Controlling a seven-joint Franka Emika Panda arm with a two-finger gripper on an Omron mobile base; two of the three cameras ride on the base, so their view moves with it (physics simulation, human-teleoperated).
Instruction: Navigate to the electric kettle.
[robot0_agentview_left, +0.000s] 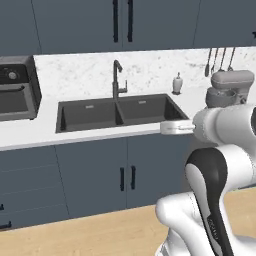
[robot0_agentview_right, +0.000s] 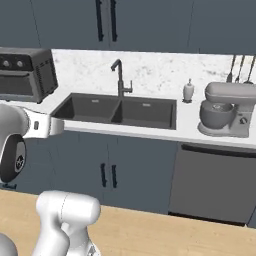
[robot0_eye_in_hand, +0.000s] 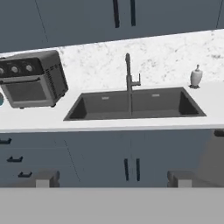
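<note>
The electric kettle is out of view. My gripper (robot0_eye_in_hand: 113, 180) is held up in front of the sink counter, with its two dark fingertips (robot0_eye_in_hand: 46, 179) set wide apart and nothing between them, so it is open. It faces the dark double sink (robot0_eye_in_hand: 133, 105) and the tall black faucet (robot0_eye_in_hand: 128, 76). My white arm (robot0_agentview_left: 220, 150) rises at the lower right of the left base view.
A grey boxy countertop oven (robot0_agentview_right: 25, 75) stands left of the sink. A white soap dispenser (robot0_agentview_right: 188, 91) and a grey stand mixer (robot0_agentview_right: 227, 110) stand to its right. Utensils (robot0_agentview_left: 220, 60) hang on the wall. Blue base cabinets (robot0_agentview_left: 125, 175) and a dishwasher (robot0_agentview_right: 215, 182) lie below, with wooden floor (robot0_agentview_right: 165, 235) in front.
</note>
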